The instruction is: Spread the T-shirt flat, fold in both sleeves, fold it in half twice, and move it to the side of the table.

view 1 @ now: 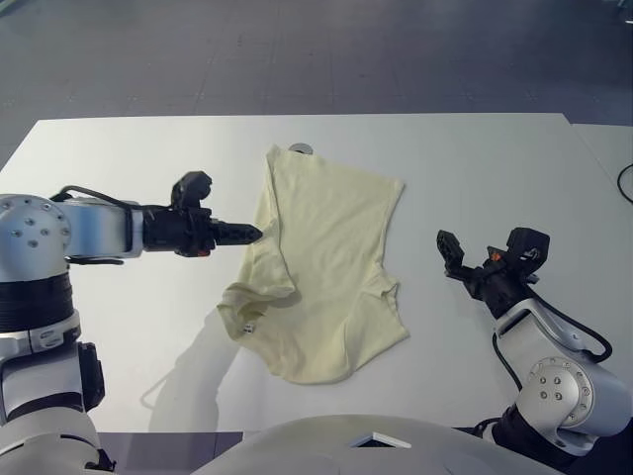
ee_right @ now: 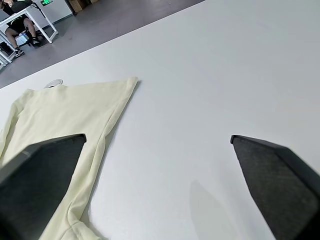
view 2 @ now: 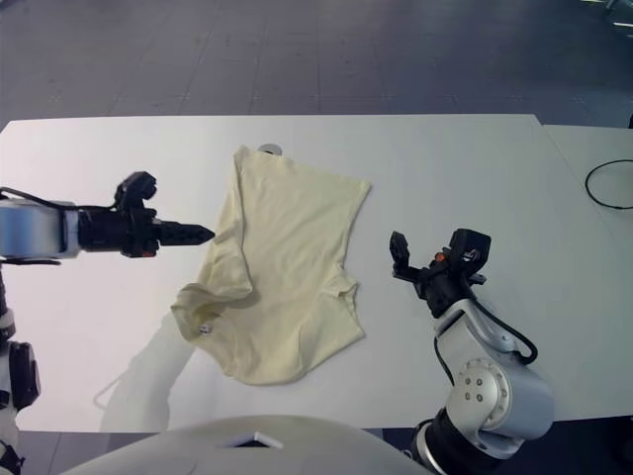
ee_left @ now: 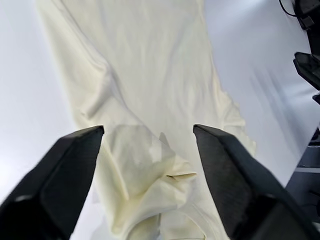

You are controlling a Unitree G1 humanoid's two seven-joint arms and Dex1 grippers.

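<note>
A pale yellow T-shirt (view 1: 321,262) lies crumpled in the middle of the white table (view 1: 129,158), running from the far centre toward me. Its lower left part is bunched into a fold (view 1: 249,302) with a small tag showing. My left gripper (view 1: 252,235) hovers at the shirt's left edge, pointing right. In the left wrist view its open fingers (ee_left: 60,175) straddle the bunched cloth (ee_left: 145,165) without holding it. My right gripper (view 1: 463,261) stands open over bare table, a short way right of the shirt's right edge (ee_right: 107,125).
A small grey round disc (view 1: 301,148) sits on the table by the shirt's far end. A black cable loop (view 2: 608,183) lies on the adjoining surface at the far right. Bare table stretches to both sides of the shirt.
</note>
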